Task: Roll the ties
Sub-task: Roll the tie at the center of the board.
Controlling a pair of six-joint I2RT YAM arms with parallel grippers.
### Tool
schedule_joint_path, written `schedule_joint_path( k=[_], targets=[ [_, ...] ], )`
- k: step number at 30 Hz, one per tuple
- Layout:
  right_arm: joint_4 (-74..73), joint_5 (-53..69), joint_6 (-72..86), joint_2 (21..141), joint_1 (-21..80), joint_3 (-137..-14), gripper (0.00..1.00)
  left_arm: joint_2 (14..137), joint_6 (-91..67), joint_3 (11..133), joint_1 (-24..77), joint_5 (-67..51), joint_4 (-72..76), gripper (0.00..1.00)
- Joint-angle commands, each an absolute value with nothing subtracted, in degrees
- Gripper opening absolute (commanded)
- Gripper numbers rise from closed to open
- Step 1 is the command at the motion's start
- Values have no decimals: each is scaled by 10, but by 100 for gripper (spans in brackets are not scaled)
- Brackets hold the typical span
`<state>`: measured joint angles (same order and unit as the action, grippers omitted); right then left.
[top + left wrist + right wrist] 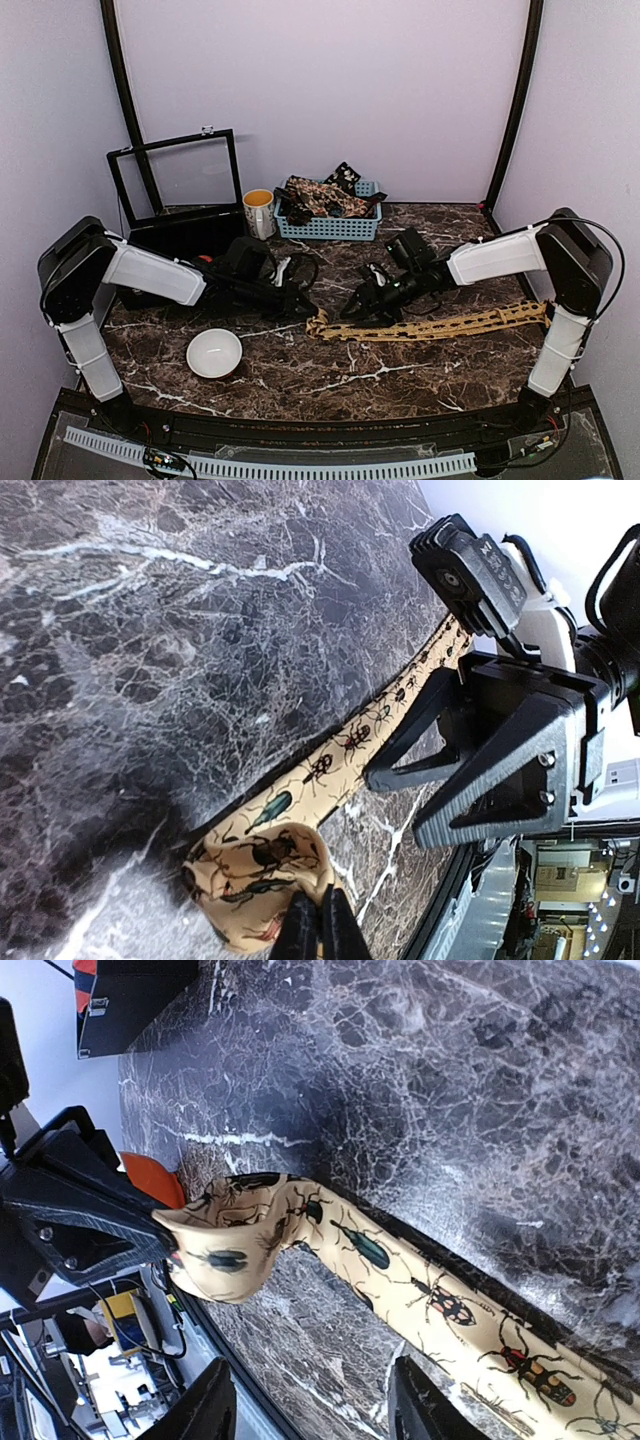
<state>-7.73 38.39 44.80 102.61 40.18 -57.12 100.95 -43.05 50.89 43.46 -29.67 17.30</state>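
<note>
Mustard-tan tie (440, 325) lies flat along the right half of the marble table (300, 378). The left gripper (303, 308) pinches its folded left end at the centre. Just right, the right gripper (358, 303) hangs spread above the strip.

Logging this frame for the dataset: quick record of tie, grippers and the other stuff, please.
tie: mustard, beetle print, lying flat, left end folded up, not yet coiled
left gripper: shut on the tie's folded end
right gripper: open, close over the tie beside the fold
other ties: dark, piled in basket at the back
also: bowl, mug, black box with lid up
</note>
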Motion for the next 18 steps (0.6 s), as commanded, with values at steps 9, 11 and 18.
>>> schedule_joint_path(
  k=[9, 11, 18],
  targets=[
    [-26, 408, 471, 1018, 396, -549, 52, 1091, -470, 574, 456, -322, 233, 0],
    [-25, 409, 471, 1021, 396, -552, 52, 1099, -475, 576, 456, -323, 234, 5],
    [-29, 414, 469, 1038, 396, -566, 48, 1124, -502, 571, 456, -327, 254, 23]
  ],
)
